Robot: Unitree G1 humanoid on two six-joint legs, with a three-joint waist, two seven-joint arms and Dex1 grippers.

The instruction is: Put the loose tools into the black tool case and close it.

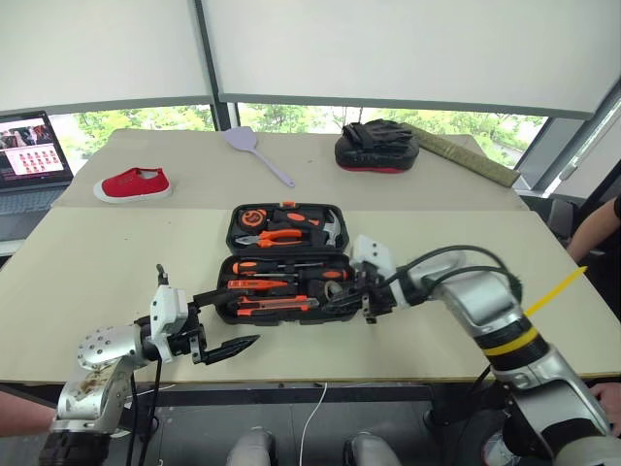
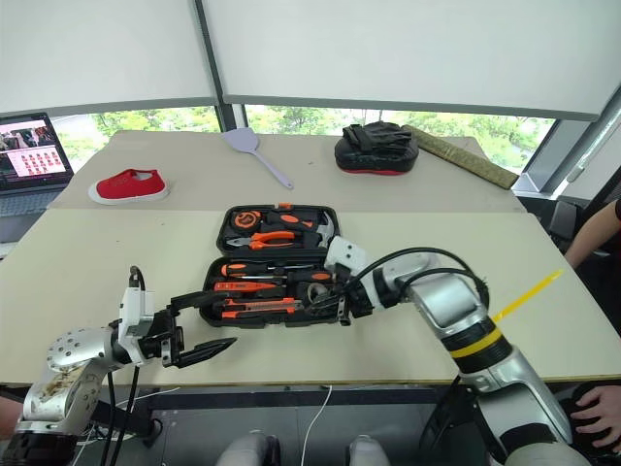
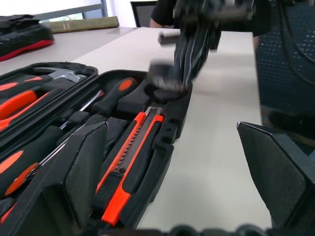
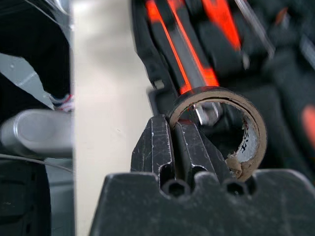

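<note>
Right tool [image 4: 172,142] clenched on the tape roll's [image 4: 221,130] rim, above the open case's [image 1: 335,306] four-o'clock corner; left tool [image 1: 215,325] released.

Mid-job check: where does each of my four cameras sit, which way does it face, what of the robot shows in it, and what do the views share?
Left eye view: on the head, looking forward and down at the open black tool case; both arms show.
Right eye view: same head camera pair, same scene slightly offset.
Left wrist view: along the open left gripper, facing the case and utility knife.
Right wrist view: along the shut right gripper, pinching the tape roll over the case.
Shared: the case shows in all four views; the left wrist view also catches the right gripper.
</note>
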